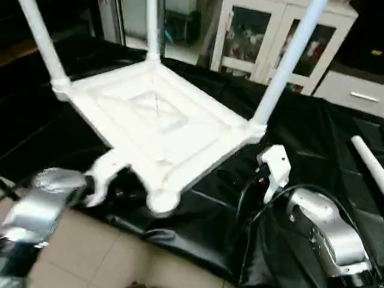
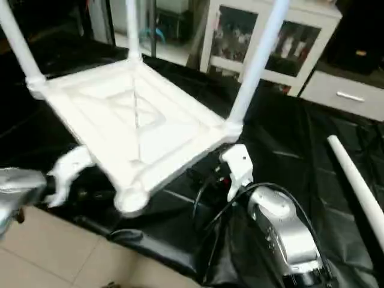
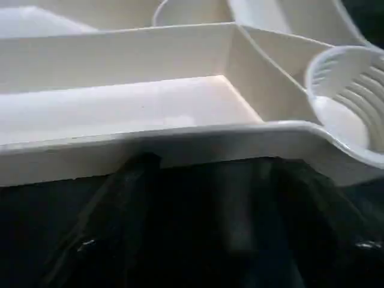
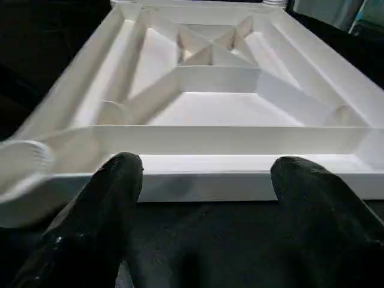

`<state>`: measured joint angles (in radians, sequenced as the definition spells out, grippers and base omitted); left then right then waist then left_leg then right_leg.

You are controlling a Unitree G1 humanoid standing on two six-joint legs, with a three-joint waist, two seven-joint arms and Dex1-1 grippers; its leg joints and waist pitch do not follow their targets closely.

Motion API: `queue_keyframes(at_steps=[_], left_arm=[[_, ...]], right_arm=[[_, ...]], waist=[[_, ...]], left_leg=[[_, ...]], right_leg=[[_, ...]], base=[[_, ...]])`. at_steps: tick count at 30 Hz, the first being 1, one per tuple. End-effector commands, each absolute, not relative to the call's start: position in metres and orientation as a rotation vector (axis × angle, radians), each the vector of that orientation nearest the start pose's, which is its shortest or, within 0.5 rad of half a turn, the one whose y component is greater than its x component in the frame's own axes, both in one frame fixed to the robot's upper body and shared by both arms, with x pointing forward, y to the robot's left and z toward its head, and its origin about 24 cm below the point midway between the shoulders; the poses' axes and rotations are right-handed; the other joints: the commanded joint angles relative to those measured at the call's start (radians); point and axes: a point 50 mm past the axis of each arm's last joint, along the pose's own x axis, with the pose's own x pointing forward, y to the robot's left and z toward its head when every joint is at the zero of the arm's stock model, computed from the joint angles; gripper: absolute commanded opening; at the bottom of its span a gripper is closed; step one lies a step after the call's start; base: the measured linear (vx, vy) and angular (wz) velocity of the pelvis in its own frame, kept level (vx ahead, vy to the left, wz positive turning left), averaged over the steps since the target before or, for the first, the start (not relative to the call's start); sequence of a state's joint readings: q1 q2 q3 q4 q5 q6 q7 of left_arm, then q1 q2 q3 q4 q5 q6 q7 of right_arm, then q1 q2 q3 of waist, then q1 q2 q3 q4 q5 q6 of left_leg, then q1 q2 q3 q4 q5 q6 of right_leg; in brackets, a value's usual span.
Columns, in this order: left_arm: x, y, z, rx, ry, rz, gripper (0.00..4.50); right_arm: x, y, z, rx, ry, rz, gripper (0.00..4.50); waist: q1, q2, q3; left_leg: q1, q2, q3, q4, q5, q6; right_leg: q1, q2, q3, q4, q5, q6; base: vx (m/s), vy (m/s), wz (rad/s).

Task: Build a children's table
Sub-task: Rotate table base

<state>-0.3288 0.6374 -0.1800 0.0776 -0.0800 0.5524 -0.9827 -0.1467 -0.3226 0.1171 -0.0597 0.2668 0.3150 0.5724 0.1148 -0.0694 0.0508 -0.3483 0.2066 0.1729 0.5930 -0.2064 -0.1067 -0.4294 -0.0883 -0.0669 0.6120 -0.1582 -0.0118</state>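
Tabletop: a white plastic rectangular tabletop (image 3: 150, 108) lies underside up, its raised rim running across the view.
Ribs: straight white ribs (image 3: 120, 54) divide the underside into shallow flat-floored compartments; one slanting rib runs from the compartment's corner towards the corner socket.
Corner socket: a round white socket (image 3: 351, 102) with ridged threads inside sits at the tabletop's corner, open, with nothing in it.
Second socket: the curved rim of another round opening (image 3: 189, 12) shows beyond the ribs.
Surface: wrinkled black plastic sheeting (image 3: 198, 234) lies under and in front of the tabletop's rim, touching its lower edge.
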Motion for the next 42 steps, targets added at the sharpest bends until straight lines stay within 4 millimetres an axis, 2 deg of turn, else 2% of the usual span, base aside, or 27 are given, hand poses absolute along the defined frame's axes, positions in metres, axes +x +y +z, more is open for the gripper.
queue_keyframes(at_steps=[1, 3, 4, 11, 14, 16, 18, 19, 20, 21, 24, 25, 26, 27, 28, 30, 31, 32, 34, 35, 36, 37, 38, 39, 40, 41, 42], left_arm=[[0.293, 0.173, 0.067, 0.415, 0.542, -0.985, 3.63], [0.294, 0.17, 0.066, 0.415, 0.539, -0.99, 3.74], [0.297, 0.158, 0.063, 0.421, 0.52, -1.013, 3.91], [0.318, 0.09, 0.05, 0.419, 0.395, -1.044, 4.4], [0.319, 0.072, 0.051, 0.421, 0.366, -1.076, 4.46], [0.317, 0.062, 0.055, 0.393, 0.336, -1.107, 4.46], [0.315, 0.061, 0.057, 0.391, 0.319, -1.122, 4.46], [0.311, 0.065, 0.062, 0.373, 0.294, -1.125, 4.46], [0.304, 0.074, 0.072, 0.324, 0.248, -1.112, 4.46], [0.304, 0.074, 0.072, 0.324, 0.248, -1.112, 4.46], [0.29, 0.093, 0.09, 0.209, 0.163, -1.059, 4.46], [0.288, 0.104, 0.097, 0.145, 0.122, -0.959, 4.46], [0.29, 0.114, 0.1, 0.11, 0.086, -0.862, 4.46], [0.293, 0.135, 0.104, 0.031, 0.034, -0.662, 4.46], [0.293, 0.135, 0.104, 0.031, 0.034, -0.662, 4.46], [0.296, 0.153, 0.105, 0.015, -0.04, -0.462, 4.46], [0.297, 0.162, 0.102, 0.023, -0.045, -0.333, 4.46], [0.298, 0.168, 0.1, 0.031, -0.046, -0.248, 4.46], [0.299, 0.171, 0.094, 0.014, -0.016, -0.171, 4.46], [0.298, 0.172, 0.091, 0.0, 0.009, -0.126, 4.46], [0.299, 0.17, 0.09, 0.033, 0.003, -0.097, 4.46], [0.3, 0.168, 0.09, 0.061, -0.006, -0.08, 4.46], [0.3, 0.165, 0.09, 0.073, -0.007, -0.073, 4.46], [0.301, 0.161, 0.09, 0.09, -0.01, -0.064, 4.46], [0.304, 0.147, 0.09, 0.073, 0.002, -0.058, 4.46], [0.305, 0.141, 0.089, 0.067, 0.002, -0.06, 4.46], [0.306, 0.138, 0.088, 0.063, 0.008, -0.058, 4.46]], right_arm=[[0.272, -0.155, 0.07, -0.072, 0.133, 0.626, 3.76], [0.273, -0.156, 0.07, -0.075, 0.131, 0.618, 3.76], [0.276, -0.16, 0.071, -0.091, 0.122, 0.573, 3.76], [0.295, -0.188, 0.085, -0.047, 0.067, 0.325, 3.76], [0.296, -0.195, 0.088, -0.035, 0.056, 0.284, 3.76], [0.296, -0.196, 0.088, -0.025, 0.055, 0.265, 3.76], [0.296, -0.196, 0.088, -0.025, 0.053, 0.26, 3.76], [0.295, -0.194, 0.089, -0.023, 0.048, 0.262, 3.76], [0.292, -0.191, 0.09, -0.01, 0.047, 0.266, 3.76], [0.292, -0.191, 0.09, -0.01, 0.047, 0.266, 3.76], [0.287, -0.186, 0.09, 0.011, 0.056, 0.267, 3.76], [0.285, -0.183, 0.087, 0.014, 0.073, 0.258, 3.76], [0.284, -0.181, 0.085, -0.005, 0.084, 0.246, 3.76], [0.282, -0.176, 0.082, -0.06, 0.101, 0.22, 3.76], [0.282, -0.176, 0.082, -0.06, 0.101, 0.22, 3.76], [0.283, -0.169, 0.081, -0.124, 0.102, 0.237, 3.76], [0.285, -0.165, 0.082, -0.117, 0.096, 0.223, 3.76], [0.286, -0.163, 0.083, -0.106, 0.092, 0.211, 3.76], [0.289, -0.162, 0.083, -0.08, 0.09, 0.183, 3.76], [0.29, -0.162, 0.083, -0.062, 0.09, 0.164, 3.76], [0.293, -0.161, 0.082, -0.054, 0.093, 0.15, 3.76], [0.294, -0.161, 0.082, -0.05, 0.095, 0.141, 3.76], [0.295, -0.16, 0.081, -0.045, 0.1, 0.144, 3.76], [0.296, -0.158, 0.08, -0.039, 0.106, 0.148, 3.76], [0.298, -0.154, 0.076, -0.007, 0.122, 0.167, 3.76], [0.298, -0.152, 0.074, -0.001, 0.128, 0.173, 3.76], [0.298, -0.153, 0.073, -0.016, 0.135, 0.165, 3.76]], waist=[[0.001, 0.021, -0.06], [0.004, 0.019, -0.063], [0.003, 0.018, -0.062], [0.002, 0.011, -0.064], [0.001, 0.007, -0.069], [-0.002, 0.018, -0.071], [-0.009, 0.014, -0.072], [-0.011, 0.031, -0.072], [-0.016, 0.023, -0.071], [-0.019, 0.025, -0.069], [-0.024, 0.034, -0.068], [-0.025, 0.027, -0.065], [-0.024, 0.03, -0.061], [-0.029, 0.013, -0.057], [-0.029, 0.022, -0.054], [-0.031, 0.023, -0.052], [-0.035, 0.004, -0.052], [-0.04, 0.018, -0.053], [-0.053, 0.021, -0.055], [-0.063, 0.044, -0.058], [-0.067, 0.051, -0.058], [-0.069, 0.057, -0.058], [-0.072, 0.051, -0.063], [-0.067, 0.036, -0.064], [-0.066, 0.013, -0.064], [-0.063, -0.001, -0.066], [-0.033, -0.032, -0.088]], left_leg=[[0.004, 0.011, 0.002, -0.078, -0.19, -0.011], [0.009, 0.012, 0.004, -0.075, -0.181, -0.011], [-0.004, 0.012, 0.0, -0.078, -0.162, -0.01], [0.001, 0.009, 0.001, -0.073, -0.195, -0.009], [-0.007, 0.01, -0.001, -0.069, -0.14, -0.001], [-0.011, 0.009, -0.003, -0.068, -0.11, 0.014], [-0.01, 0.008, 0.0, -0.065, -0.102, 0.026], [-0.008, 0.009, -0.002, -0.065, -0.106, 0.029], [-0.008, 0.01, 0.001, -0.064, -0.115, 0.031], [-0.015, 0.017, -0.004, -0.069, -0.117, 0.031], [-0.003, 0.017, 0.003, -0.065, -0.142, 0.035], [-0.008, 0.02, 0.003, -0.068, -0.148, 0.034], [-0.009, 0.017, 0.003, -0.07, -0.156, 0.035], [-0.01, 0.017, 0.005, -0.07, -0.179, 0.032], [-0.007, 0.014, 0.004, -0.072, -0.206, 0.022], [-0.005, 0.012, 0.001, -0.075, -0.255, 0.014], [-0.003, 0.015, -0.003, -0.077, -0.274, 0.007], [0.002, 0.021, -0.013, -0.081, -0.299, -0.009], [0.021, 0.048, -0.032, -0.094, -0.321, -0.004], [0.046, 0.123, -0.076, -0.132, -0.294, 0.035], [0.046, 0.164, -0.094, -0.148, -0.263, 0.066], [0.054, 0.215, -0.088, -0.162, -0.218, 0.141], [0.058, 0.214, -0.085, -0.154, -0.193, 0.169], [0.05, 0.189, -0.054, -0.135, -0.187, 0.225], [0.028, 0.096, 0.005, -0.078, -0.242, 0.258], [0.016, -0.015, 0.051, 0.02, -0.286, 0.241], [-0.042, -0.09, 0.034, 0.19, -0.293, 0.226]], right_leg=[[0.057, -0.039, 0.043, -0.067, -0.215, -0.143], [0.055, -0.04, 0.044, -0.065, -0.204, -0.145], [0.064, -0.042, 0.044, -0.061, -0.182, -0.15], [0.062, -0.045, 0.041, -0.077, -0.277, -0.104], [0.071, -0.045, 0.041, -0.066, -0.188, -0.116], [0.078, -0.045, 0.04, -0.058, -0.126, -0.142], [0.077, -0.042, 0.04, -0.058, -0.099, -0.156], [0.076, -0.043, 0.04, -0.056, -0.099, -0.167], [0.076, -0.042, 0.04, -0.059, -0.098, -0.17], [0.083, -0.049, 0.04, -0.053, -0.091, -0.187], [0.071, -0.041, 0.04, -0.054, -0.123, -0.202], [0.074, -0.041, 0.04, -0.054, -0.143, -0.199], [0.071, -0.039, 0.039, -0.061, -0.165, -0.191], [0.07, -0.036, 0.037, -0.068, -0.219, -0.171], [0.065, -0.036, 0.036, -0.077, -0.292, -0.145], [0.061, -0.032, 0.033, -0.089, -0.365, -0.098], [0.057, -0.025, 0.028, -0.092, -0.399, -0.066], [0.053, -0.009, 0.015, -0.091, -0.384, -0.053], [0.046, 0.009, -0.001, -0.087, -0.32, -0.084], [0.036, 0.012, -0.014, -0.046, -0.181, -0.163], [0.034, 0.004, -0.021, -0.02, -0.123, -0.188], [0.01, -0.007, -0.038, 0.032, -0.056, -0.234], [0.007, -0.013, -0.036, 0.037, -0.032, -0.25], [0.005, -0.026, -0.03, 0.03, 0.022, -0.318], [0.014, -0.022, -0.023, -0.017, 0.033, -0.438], [0.025, -0.004, -0.022, -0.08, -0.018, -0.479], [0.083, -0.049, 0.014, -0.119, -0.164, -0.488]], base=[[0.0, 0.0, 0.0], [0.0, 0.0, 0.0], [0.0, 0.0, 0.0], [0.0, 0.0, 0.0], [0.0, 0.0, 0.0], [0.0, 0.0, 0.0], [0.0, 0.0, 0.0], [0.0, 0.0, 0.0], [0.0, 0.0, 0.0], [0.0, 0.0, 0.0], [0.0, 0.0, 0.0], [0.0, 0.0, 0.0], [0.0, 0.0, 0.0], [0.0, 0.0, 0.0], [0.0, 0.0, 0.0], [0.0, 0.0, 0.0], [0.0, 0.0, 0.0], [0.0, 0.0, 0.0], [0.0, 0.0, 0.0], [0.023, -0.063, 0.11], [0.02, -0.104, 0.18], [0.02, -0.104, 0.18], [0.032, -0.156, 0.19], [0.054, -0.226, 0.16], [0.054, -0.226, 0.16], [0.036, -0.176, 0.07], [-0.007, -0.119, -0.03]])
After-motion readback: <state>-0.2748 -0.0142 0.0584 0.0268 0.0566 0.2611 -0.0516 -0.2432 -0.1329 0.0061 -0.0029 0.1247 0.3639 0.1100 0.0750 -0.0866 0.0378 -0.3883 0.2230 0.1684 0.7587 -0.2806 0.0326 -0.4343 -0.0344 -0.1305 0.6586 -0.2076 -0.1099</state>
